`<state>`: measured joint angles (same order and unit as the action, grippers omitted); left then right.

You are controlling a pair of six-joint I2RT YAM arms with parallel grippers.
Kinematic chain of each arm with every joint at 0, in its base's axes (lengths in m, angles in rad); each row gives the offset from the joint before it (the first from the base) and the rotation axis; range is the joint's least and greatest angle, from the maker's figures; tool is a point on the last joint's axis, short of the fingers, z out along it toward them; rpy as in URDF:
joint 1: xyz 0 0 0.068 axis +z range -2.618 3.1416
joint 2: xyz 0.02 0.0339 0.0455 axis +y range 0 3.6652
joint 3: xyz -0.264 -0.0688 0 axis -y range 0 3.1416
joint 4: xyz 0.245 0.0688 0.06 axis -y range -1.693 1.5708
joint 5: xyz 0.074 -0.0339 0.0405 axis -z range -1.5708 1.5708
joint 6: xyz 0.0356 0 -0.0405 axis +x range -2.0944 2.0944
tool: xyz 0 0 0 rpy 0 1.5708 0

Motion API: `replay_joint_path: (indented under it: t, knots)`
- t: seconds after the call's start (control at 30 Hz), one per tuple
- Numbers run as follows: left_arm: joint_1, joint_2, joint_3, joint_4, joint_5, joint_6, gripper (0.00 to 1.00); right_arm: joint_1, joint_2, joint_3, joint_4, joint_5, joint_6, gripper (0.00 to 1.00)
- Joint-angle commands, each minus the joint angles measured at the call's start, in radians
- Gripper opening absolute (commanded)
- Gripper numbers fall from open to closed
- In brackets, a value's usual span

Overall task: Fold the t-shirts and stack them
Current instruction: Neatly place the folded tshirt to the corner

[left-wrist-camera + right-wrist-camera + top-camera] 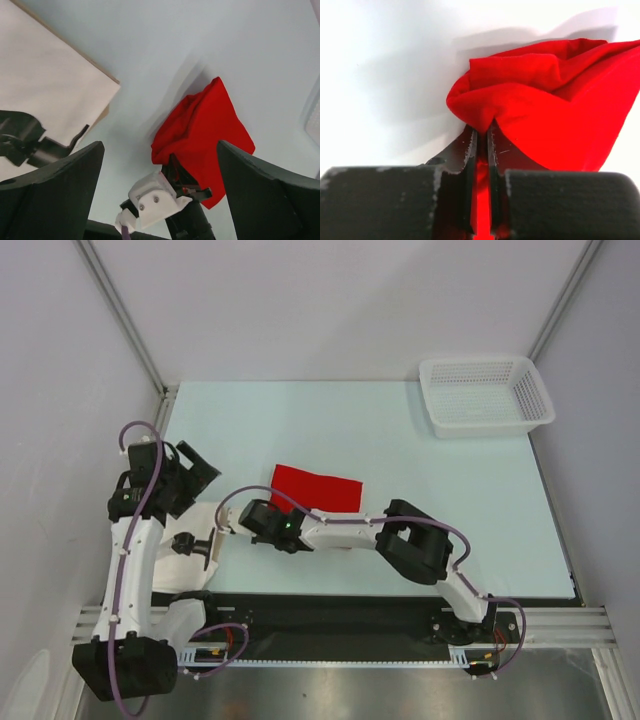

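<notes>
A red t-shirt (322, 487), folded to a small rectangle, lies near the middle of the table. In the right wrist view my right gripper (482, 134) is shut on a bunched corner of the t-shirt (545, 95), with red cloth pinched between its fingers. From above, the right gripper (283, 504) sits at the shirt's near left corner. My left gripper (197, 468) stands wide open at the left, apart from the shirt. Seen from the left wrist, the left gripper (159, 146) holds nothing, and the t-shirt (207, 125) lies ahead with the right gripper (181, 170) on its near edge.
A white mesh basket (487, 395) stands at the far right corner. A flat white sheet (50, 85) lies on the table's left side beside the left arm. The right arm (410, 540) stretches across the near edge of the table.
</notes>
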<state>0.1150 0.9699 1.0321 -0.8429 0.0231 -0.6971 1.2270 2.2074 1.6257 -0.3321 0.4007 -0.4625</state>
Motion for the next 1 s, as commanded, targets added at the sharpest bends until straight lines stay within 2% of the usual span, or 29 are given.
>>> replay_joint_path:
  t: [0.0,0.17,0.33,0.43,0.63,0.8,0.9,0.97]
  knots:
    - [0.017,0.007,-0.103,0.054,0.185,-0.018,1.00,-0.064,-0.133,0.013,-0.053,-0.110,0.005,0.00]
    - [0.017,0.038,-0.276,0.252,0.461,-0.123,1.00,-0.136,-0.207,0.054,-0.192,-0.258,-0.013,0.00]
    - [0.012,0.094,-0.360,0.384,0.607,-0.200,1.00,-0.196,-0.279,0.048,-0.277,-0.359,-0.039,0.00]
    - [0.005,0.153,-0.415,0.555,0.705,-0.287,1.00,-0.228,-0.301,0.034,-0.283,-0.382,-0.047,0.00]
    - [-0.057,0.199,-0.425,0.694,0.683,-0.419,1.00,-0.241,-0.316,0.039,-0.305,-0.392,-0.036,0.00]
    - [-0.172,0.375,-0.342,0.691,0.643,-0.466,1.00,-0.244,-0.325,0.043,-0.295,-0.415,-0.030,0.00]
    - [-0.204,0.458,-0.282,0.618,0.605,-0.459,1.00,-0.244,-0.331,0.049,-0.292,-0.415,-0.024,0.00]
    - [-0.222,0.478,-0.299,0.666,0.601,-0.510,1.00,-0.245,-0.337,0.046,-0.288,-0.419,-0.019,0.00]
